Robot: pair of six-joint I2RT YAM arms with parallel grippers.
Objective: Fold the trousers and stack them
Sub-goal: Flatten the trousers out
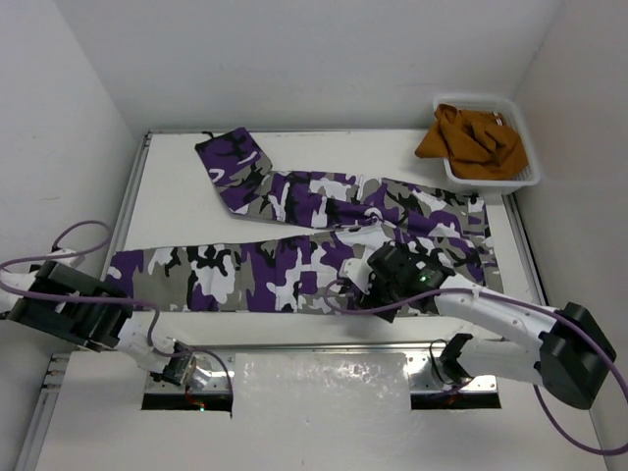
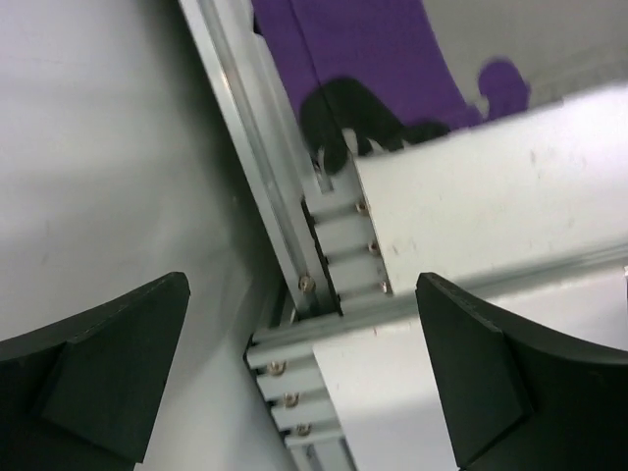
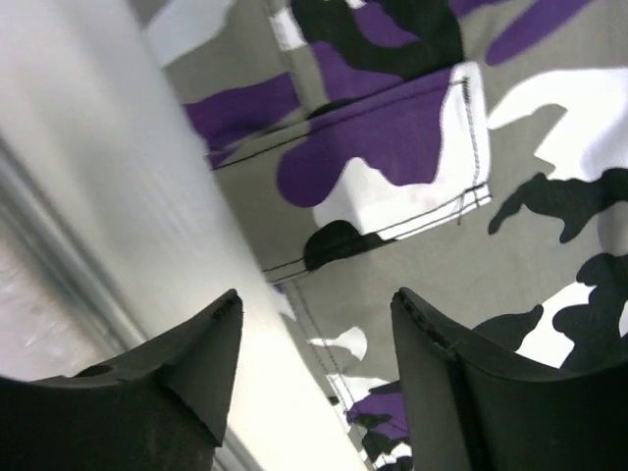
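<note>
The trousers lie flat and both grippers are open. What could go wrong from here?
1. The right gripper is open over the trousers near a pocket; it may pinch only the top layer.
2. The left gripper is open by the metal rail, off the cloth; it might strike the rail.
3. The legs lie spread apart, so a fold may come out crooked.

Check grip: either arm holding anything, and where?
Nothing held. Left gripper open by the table frame; right gripper open above the trousers, no fabric pinched.
</note>
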